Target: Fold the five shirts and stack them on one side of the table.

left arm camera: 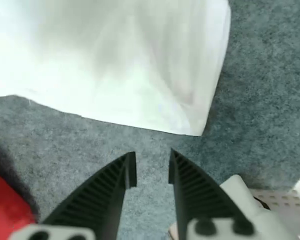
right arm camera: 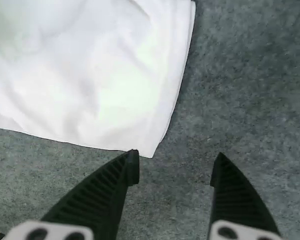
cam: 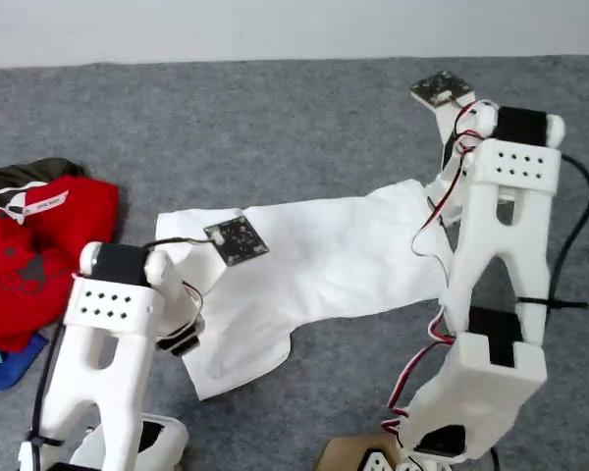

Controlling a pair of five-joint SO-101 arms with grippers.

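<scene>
Desk (cam: 275,128): covered in grey felt; it carries all the shirts and both arms.
White shirt (cam: 314,265): spread flat mid-desk, one end by the right arm (cam: 501,245), the other running toward the near edge beside the left arm (cam: 108,324).
Red shirt (cam: 39,245): crumpled at the left edge, well apart from the white shirt.
Dark shirt (cam: 20,175): just behind the red shirt, touching it.
Blue shirt (cam: 10,363): pokes out from under the red shirt on the near side.
Left gripper (left arm camera: 152,167): over bare felt with its fingers a narrow gap apart and nothing between them. A white shirt (left arm camera: 115,65) corner lies just ahead of the tips.
Right gripper (right arm camera: 176,167): fingers spread wide, holding nothing, above bare felt. A white shirt (right arm camera: 90,75) corner lies just beside one fingertip; I cannot tell whether they touch.
High view: gives the whole layout and the pile, while the right arm covers its own fingers.
Left wrist view: adds the finger gap and a sliver of the red shirt (left arm camera: 5,205) beside the gripper.
Right wrist view: adds the wide finger spread and the shirt's hem up close.
</scene>
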